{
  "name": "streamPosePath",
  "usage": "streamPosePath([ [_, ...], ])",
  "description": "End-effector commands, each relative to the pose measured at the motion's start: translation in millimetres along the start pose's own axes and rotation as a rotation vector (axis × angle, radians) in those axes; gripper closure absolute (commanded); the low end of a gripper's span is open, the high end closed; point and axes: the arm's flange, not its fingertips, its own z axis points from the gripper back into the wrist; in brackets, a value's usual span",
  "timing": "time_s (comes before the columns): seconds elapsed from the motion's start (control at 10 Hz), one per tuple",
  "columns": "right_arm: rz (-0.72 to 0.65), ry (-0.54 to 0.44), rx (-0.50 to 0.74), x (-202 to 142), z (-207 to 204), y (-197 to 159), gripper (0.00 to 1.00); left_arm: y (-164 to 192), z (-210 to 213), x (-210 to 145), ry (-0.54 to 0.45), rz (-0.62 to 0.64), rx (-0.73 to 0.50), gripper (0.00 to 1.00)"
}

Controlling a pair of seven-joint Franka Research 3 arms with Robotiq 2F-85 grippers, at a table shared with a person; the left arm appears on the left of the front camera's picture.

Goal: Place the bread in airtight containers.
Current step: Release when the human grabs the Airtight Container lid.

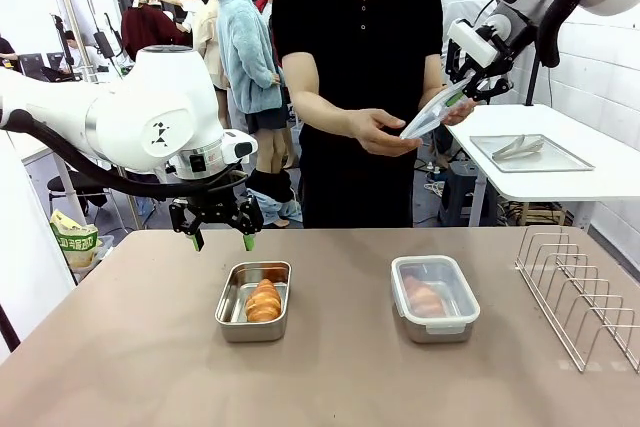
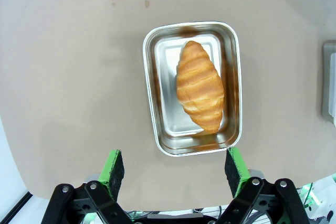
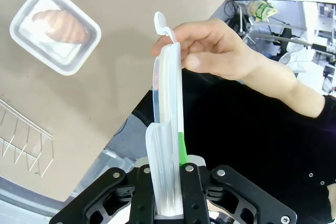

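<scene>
- While the left pincer (image 1: 221,239) hangs spread wide above the table (image 1: 130,347), one croissant (image 1: 264,300) lies in the open container (image 1: 253,314).
- Right pincer (image 3: 168,174) is clenched on a translucent lid (image 3: 167,129), which the person's hand (image 3: 220,51) also grips.
- Second croissant (image 1: 425,297) sits inside the lidded container (image 1: 434,298).

Brown table (image 1: 330,377) bears open tub (image 1: 253,301), lidded tub (image 1: 434,297), wire rack (image 1: 585,297).
</scene>
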Motion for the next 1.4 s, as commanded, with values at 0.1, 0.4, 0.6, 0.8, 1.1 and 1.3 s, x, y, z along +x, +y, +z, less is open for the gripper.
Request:
streamPosePath([
  [0.1,0.006,0.0,0.001,1.0,0.9,1.4,1.0,0.3,1.1,0.3,-0.002,0.005,-0.002,0.0],
  [0.4,0.006,0.0,0.001,1.0,0.9,1.4,1.0,0.3,1.1,0.3,-0.002,0.005,-0.002,0.0],
  [0.6,0.006,0.0,0.001,1.0,0.9,1.4,1.0,0.3,1.1,0.3,-0.002,0.005,-0.002,0.0],
  [0.8,0.006,0.0,0.001,1.0,0.9,1.4,1.0,0.3,1.1,0.3,-0.002,0.005,-0.002,0.0],
  [1.1,0.006,0.0,0.001,1.0,0.9,1.4,1.0,0.3,1.1,0.3,-0.002,0.005,-0.002,0.0],
  [1.3,-0.001,-0.002,0.003,0.0,0.1,0.6,1.0,0.3,1.1,0.3,-0.002,0.005,-0.002,0.0],
])
